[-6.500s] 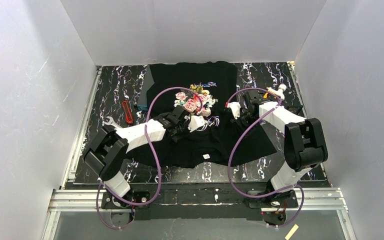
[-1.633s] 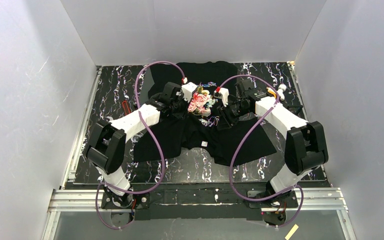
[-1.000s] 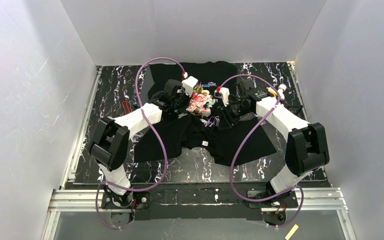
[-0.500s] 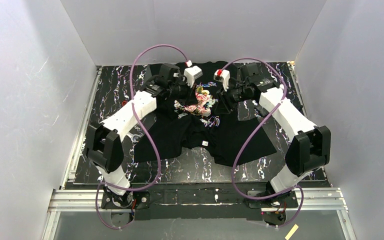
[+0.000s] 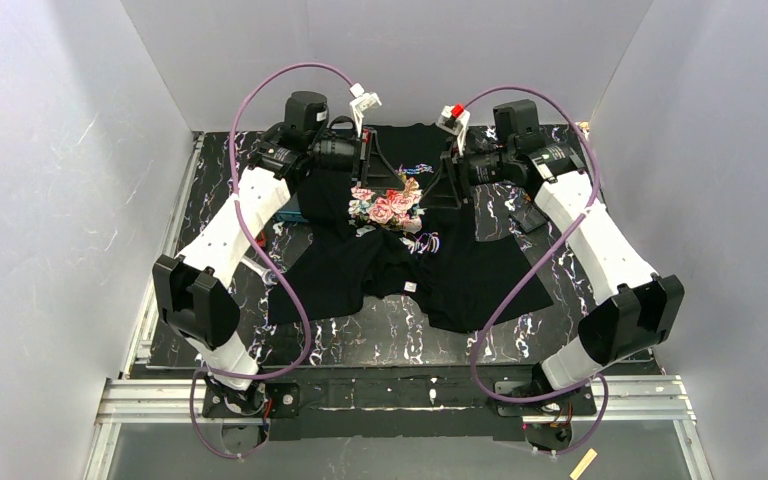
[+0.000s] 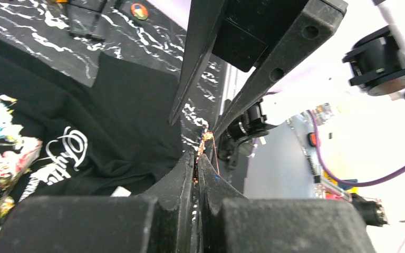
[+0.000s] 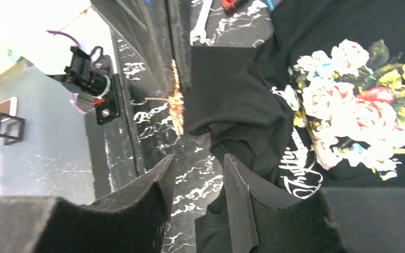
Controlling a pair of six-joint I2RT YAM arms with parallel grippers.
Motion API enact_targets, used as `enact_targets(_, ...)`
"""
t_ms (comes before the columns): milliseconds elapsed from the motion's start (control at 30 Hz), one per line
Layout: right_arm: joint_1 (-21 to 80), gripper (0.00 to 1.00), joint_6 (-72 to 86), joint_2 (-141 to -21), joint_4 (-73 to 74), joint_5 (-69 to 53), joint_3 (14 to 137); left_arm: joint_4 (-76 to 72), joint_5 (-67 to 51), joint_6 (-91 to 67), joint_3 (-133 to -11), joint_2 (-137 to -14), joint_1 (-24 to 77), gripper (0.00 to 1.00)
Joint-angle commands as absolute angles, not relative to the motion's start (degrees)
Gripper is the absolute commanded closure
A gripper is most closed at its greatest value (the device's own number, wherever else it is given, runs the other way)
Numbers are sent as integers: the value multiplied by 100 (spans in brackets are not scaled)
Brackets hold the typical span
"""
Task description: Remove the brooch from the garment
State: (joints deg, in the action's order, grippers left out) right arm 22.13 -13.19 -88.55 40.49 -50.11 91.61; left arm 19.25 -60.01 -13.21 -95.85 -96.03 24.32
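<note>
The garment (image 5: 400, 255), a black T-shirt with a pink rose print (image 5: 390, 205), lies spread on the marbled table. Both arms are raised over its far part, their fingers pointing at each other. My left gripper (image 5: 364, 160) (image 6: 196, 155) is shut on the brooch (image 6: 207, 138), a small gold-orange piece with a thin pin wire, held in the air clear of the cloth. From the right wrist, the brooch (image 7: 176, 103) shows at the tip of the left fingers (image 7: 161, 47). My right gripper (image 5: 448, 185) (image 7: 196, 158) stands open and holds nothing, a short way from the brooch.
A blue item (image 5: 283, 213) and a wrench (image 7: 198, 34) lie left of the shirt. Black parts (image 5: 530, 215) sit at the table's right, and a round orange badge (image 6: 138, 10) lies near them. White walls close in three sides.
Both arms rose from the rose print and swung toward the back wall. The left gripper stayed shut and carried the brooch up off the shirt. The right jaws spread wider.
</note>
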Motion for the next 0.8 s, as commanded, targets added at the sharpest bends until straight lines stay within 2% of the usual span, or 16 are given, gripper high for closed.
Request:
enact_targets(0,2197,53,-840,-8598,3903,-5800,9477,1691,-6619,-1968,-9832,-9415,2455,100)
enact_targets(533,2196,59,136,-8457,3054,-6252,9335,1679,-6759,-1981,-9747,-9324,2554,100)
enact_targets(633,2192,63,229,-8455,2969,-6270,9304,1670,-6752,-1982,-9746,-9313,2565,100)
enact_targets(767,2193,72,292,-8439,2918,-6330,9215,1600,-6750,-2057,-9704,-9297,2599,100)
